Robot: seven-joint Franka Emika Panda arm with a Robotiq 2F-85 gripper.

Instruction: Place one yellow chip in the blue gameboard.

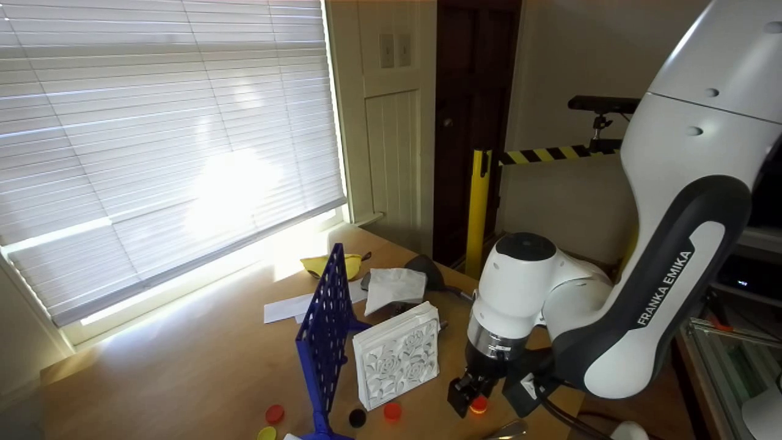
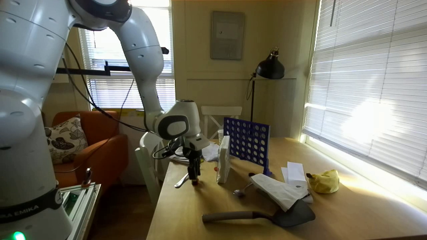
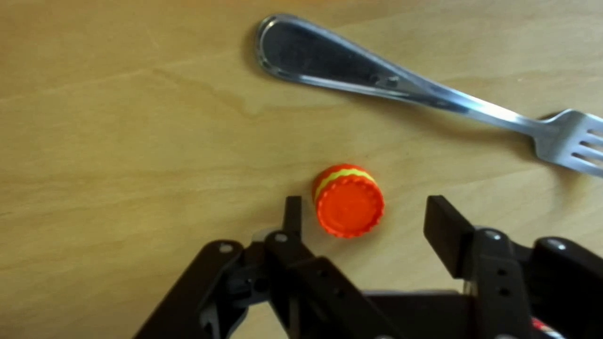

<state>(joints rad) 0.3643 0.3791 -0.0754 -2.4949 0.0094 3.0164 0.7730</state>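
In the wrist view a short stack of chips stands on the table, with a red chip point(image 3: 351, 207) on top and a yellow chip point(image 3: 351, 173) showing as a band between red ones. My gripper point(image 3: 363, 202) is open around this stack; its left finger point(image 3: 293, 216) is close beside it, and a wider gap separates it from the right finger point(image 3: 443, 235). Another yellow chip point(image 1: 267, 434) lies on the table by the foot of the blue gameboard point(image 1: 310, 366). That gameboard point(image 2: 248, 159) stands upright in both exterior views, beyond the white box from my gripper.
A white carved box point(image 1: 397, 366) stands between my gripper and the gameboard. Close to the stack lies a fork point(image 3: 400, 87). Red chips point(image 1: 392, 412) and a black chip point(image 1: 357, 418) lie near the gameboard. A spatula point(image 2: 293, 215) and a yellow pouch point(image 2: 323, 181) are also on the table.
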